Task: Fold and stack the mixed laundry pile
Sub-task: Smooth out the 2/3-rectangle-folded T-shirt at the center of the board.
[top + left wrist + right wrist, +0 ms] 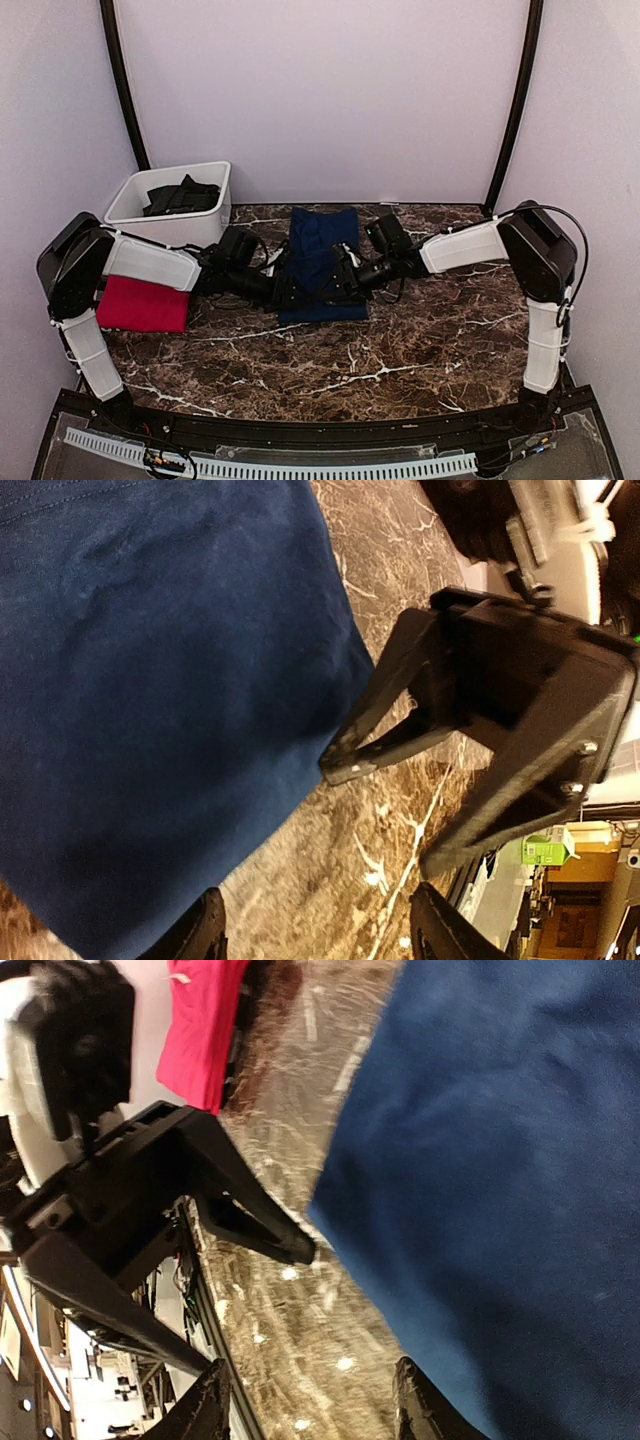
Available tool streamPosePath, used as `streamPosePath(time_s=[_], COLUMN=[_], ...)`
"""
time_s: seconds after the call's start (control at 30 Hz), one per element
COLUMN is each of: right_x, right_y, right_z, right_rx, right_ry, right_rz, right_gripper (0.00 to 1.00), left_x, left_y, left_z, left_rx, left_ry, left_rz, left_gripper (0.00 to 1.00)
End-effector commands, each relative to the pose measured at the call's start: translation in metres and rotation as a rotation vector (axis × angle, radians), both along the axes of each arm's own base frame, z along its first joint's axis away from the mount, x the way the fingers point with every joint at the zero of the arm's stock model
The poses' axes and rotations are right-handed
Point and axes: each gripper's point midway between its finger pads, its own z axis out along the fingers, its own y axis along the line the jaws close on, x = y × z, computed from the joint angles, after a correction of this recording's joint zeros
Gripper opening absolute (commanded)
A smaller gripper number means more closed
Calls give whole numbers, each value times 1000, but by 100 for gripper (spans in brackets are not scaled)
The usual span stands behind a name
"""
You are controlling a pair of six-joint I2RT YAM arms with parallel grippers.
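Navy T-shirt (320, 262) lies on the marble counter (420, 350); left end effector (284, 291) and right end effector (346, 280) are above its front part, both partly open and empty.

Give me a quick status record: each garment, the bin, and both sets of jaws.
navy blue T-shirt: folded, lying flat at the centre of the table
red T-shirt: folded, on the left side of the table
white bin: back left corner, with a dark garment inside
left jaws: open, holding nothing, above the navy blue T-shirt's front part
right jaws: open, holding nothing, also above its front part
stack: not yet made; the red and navy shirts lie apart
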Motion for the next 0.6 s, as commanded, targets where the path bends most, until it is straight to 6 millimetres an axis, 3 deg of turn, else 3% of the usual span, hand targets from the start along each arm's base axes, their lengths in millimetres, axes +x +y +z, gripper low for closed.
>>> streamPosePath(time_s=[0.0, 0.13, 0.3, 0.37, 0.47, 0.57], right_x=[3, 0, -13, -20, -28, -25], right_y=[-12, -43, -69, -75, -80, -95], right_z=[-37, -70, -85, -78, -46, -30], right_rx=[-12, -80, -125, -114, -72, -88], right_ry=[80, 142, 180, 172, 117, 64], right_rz=[-30, -85, -117, -113, -113, -155], right_gripper=[50, 47, 44, 43, 42, 42], left_x=[5, 3, -12, -16, -21, -23], left_y=[-3, 9, 23, 30, 42, 54], left_z=[-20, -43, -55, -50, -42, -30], left_rx=[-33, 8, 40, 47, 75, 98], left_ry=[45, 83, 118, 109, 92, 59], left_rz=[13, 48, 64, 73, 98, 130], left_gripper=[61, 60, 59, 59, 59, 59])
